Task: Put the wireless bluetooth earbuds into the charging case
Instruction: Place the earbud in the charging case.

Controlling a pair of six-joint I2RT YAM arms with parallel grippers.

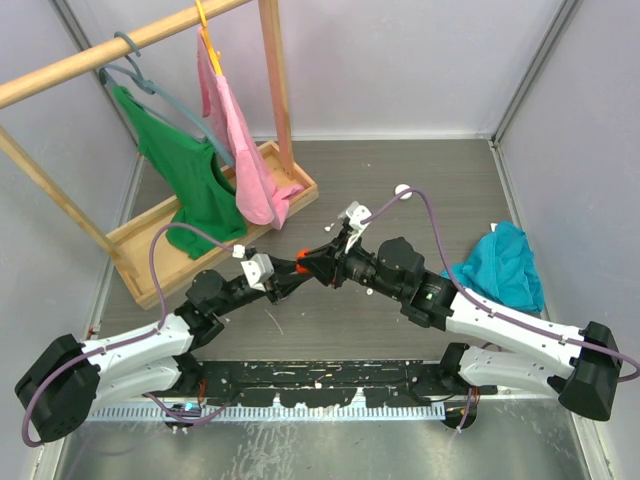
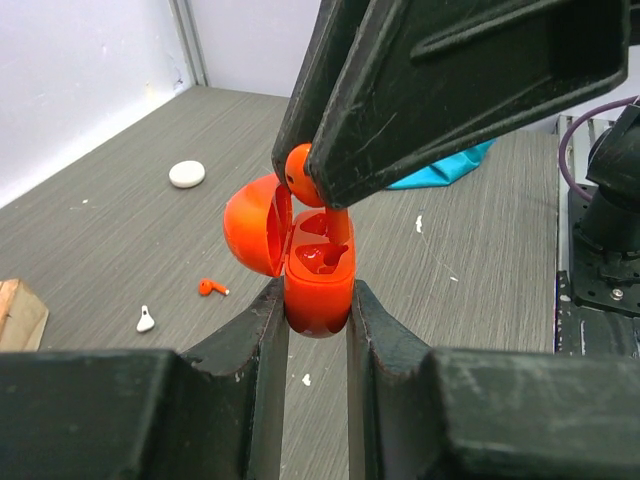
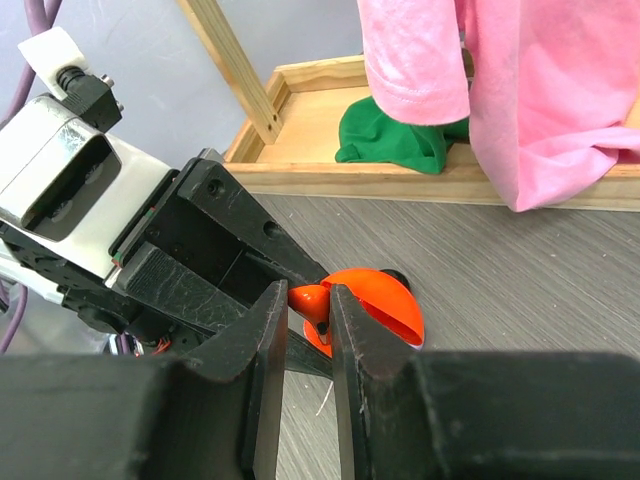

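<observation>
Our left gripper (image 2: 318,305) holds the orange charging case (image 2: 320,285) up off the table (image 2: 480,240). Its jaws are narrow and press on both sides of the case. The lid (image 2: 250,228) is swung open to the side.

Our right gripper (image 3: 310,300) is just above the case. Its jaws are nearly closed and pinch one orange earbud (image 2: 297,172) between them. The round head of the bud is at the fingertips, and the stem points down into the open case. The bud looks partly in but not yet seated. So we think this bud is almost done: it needs a small push down and then a let-go.

More is left. A second orange earbud (image 2: 210,288) lies on the table, well apart from the case. A white earbud (image 2: 146,320) lies near it. A white round case (image 2: 187,174) sits farther back, and it looks closed.

The inside of the orange case is shiny and partly hidden, so we cannot tell if its other slot is full. It is likely empty, since the second orange bud is on the table.
</observation>
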